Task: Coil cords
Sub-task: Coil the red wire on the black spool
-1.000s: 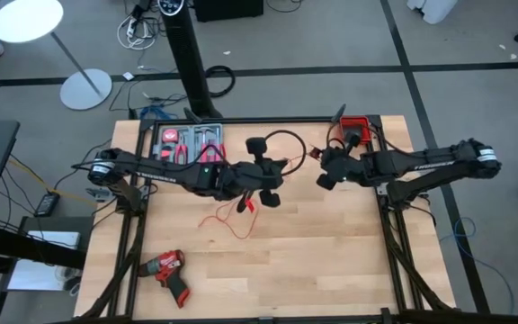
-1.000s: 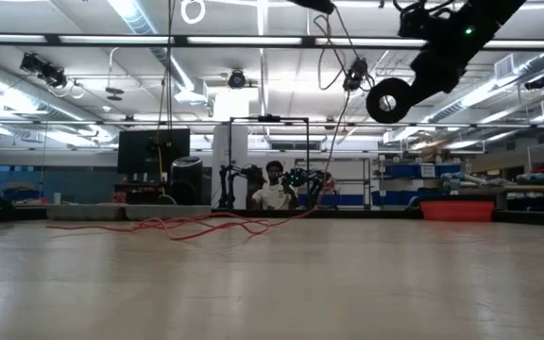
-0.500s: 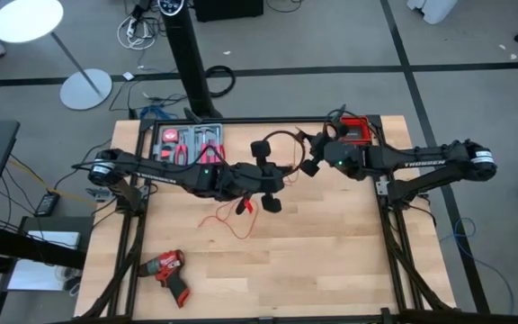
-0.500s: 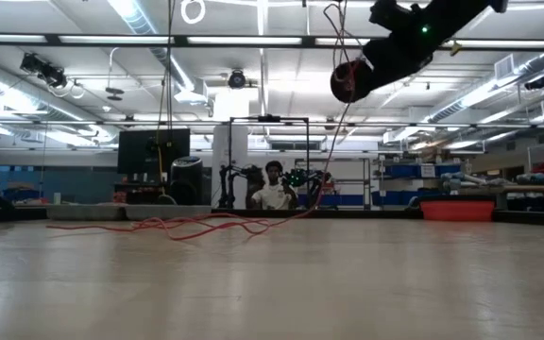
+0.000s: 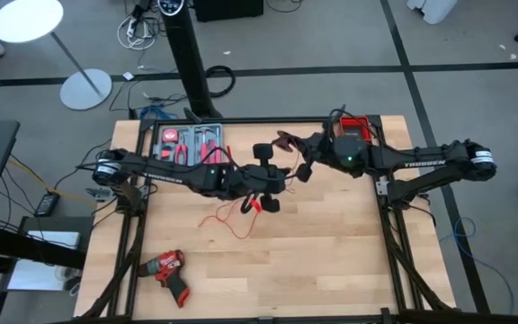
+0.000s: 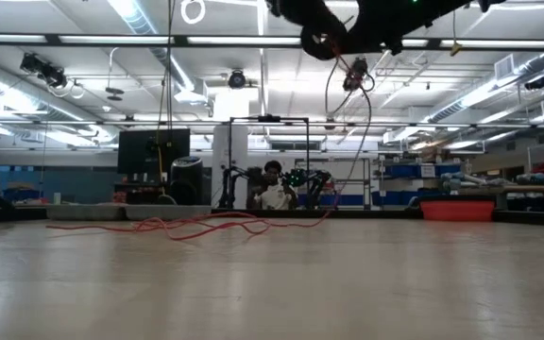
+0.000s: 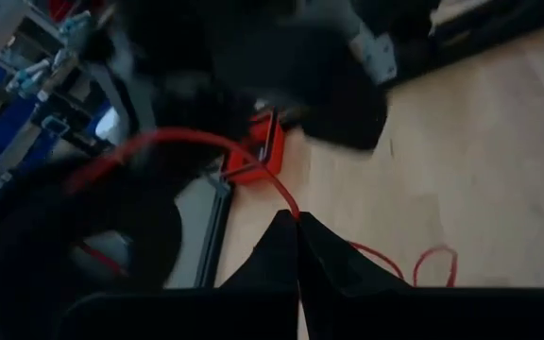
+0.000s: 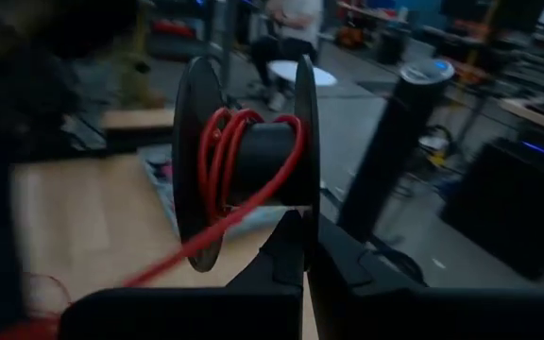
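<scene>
I have both arms raised over the back half of the table (image 5: 331,261), meeting near its middle. My left gripper (image 7: 297,236) has its fingers pressed together, pinching the red wire (image 7: 253,165), which runs out from between the tips. My right gripper (image 8: 305,247) is also closed, holding a black spool (image 8: 253,161) by its rim; several turns of the red wire are wound round the spool's core, and one strand trails off it down toward the table. From above, the two grippers sit just beside each other, the spool between them. The loose rest of the red wire (image 5: 227,220) lies in slack loops on the wood below the left arm, and from table height I see it snaking flat across the surface and rising up to the grippers overhead. I cannot pick out the black cable with any certainty. A red drill (image 5: 167,270) lies well apart near the front left edge, and a tool tray (image 5: 187,144) sits at the back left.
</scene>
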You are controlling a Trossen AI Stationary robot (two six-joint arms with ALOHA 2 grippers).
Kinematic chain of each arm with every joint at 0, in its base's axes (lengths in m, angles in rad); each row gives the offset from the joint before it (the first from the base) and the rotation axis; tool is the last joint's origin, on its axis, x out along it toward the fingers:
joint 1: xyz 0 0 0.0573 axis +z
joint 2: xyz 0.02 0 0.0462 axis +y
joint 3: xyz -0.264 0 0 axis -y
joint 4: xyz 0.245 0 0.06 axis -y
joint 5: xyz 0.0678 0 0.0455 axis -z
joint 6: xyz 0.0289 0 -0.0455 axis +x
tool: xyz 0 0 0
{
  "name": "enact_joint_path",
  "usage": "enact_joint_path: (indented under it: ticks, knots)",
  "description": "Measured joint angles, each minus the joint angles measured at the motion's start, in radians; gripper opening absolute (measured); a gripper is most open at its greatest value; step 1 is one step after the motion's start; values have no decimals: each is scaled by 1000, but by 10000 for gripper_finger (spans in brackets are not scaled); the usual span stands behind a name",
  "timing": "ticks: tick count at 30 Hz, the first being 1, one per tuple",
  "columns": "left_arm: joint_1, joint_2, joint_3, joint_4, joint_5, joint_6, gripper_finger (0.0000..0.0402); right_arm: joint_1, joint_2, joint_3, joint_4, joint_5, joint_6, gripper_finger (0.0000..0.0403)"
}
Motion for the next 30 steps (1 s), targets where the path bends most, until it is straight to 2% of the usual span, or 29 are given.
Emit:
enact_joint_path:
  ticks: [7,16,24,30]
  knots:
    - [26,0,-69,0,-21,-67,0,27,-34,0,7,-44,0,0]
    - [18,-1,-81,-53,-227,-39,0,49,-153,0,-108,-38,8,0]
    - [48,-36,-75,-28,-254,60,0,83,-211,0,-225,-48,59,0]
    - [65,-36,-59,-10,-224,87,4,114,-200,0,-249,-68,60,0]
